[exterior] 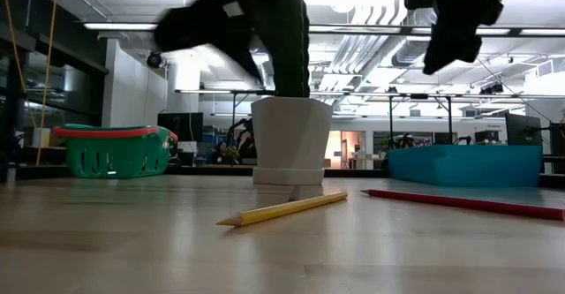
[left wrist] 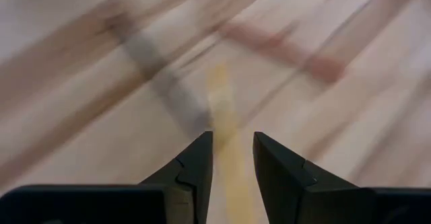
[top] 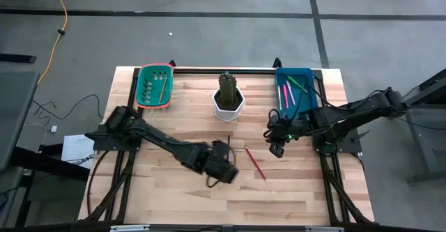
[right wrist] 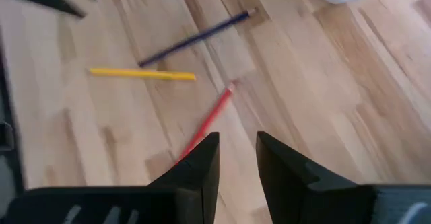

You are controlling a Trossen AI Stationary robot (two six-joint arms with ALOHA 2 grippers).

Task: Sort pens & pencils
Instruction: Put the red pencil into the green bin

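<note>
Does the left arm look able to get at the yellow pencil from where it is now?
Probably yes: the left gripper hangs just above the yellow pencil, fingers apart and lined up over it, with nothing between them.

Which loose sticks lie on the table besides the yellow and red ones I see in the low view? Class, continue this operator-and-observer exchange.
Observer: One more: a dark pencil lies close to the yellow pencil.
Operator: What is in the blue tray?
Observer: Pink and green pens.
Operator: And the green basket?
Observer: One pencil in the basket, lying on its floor.
</note>
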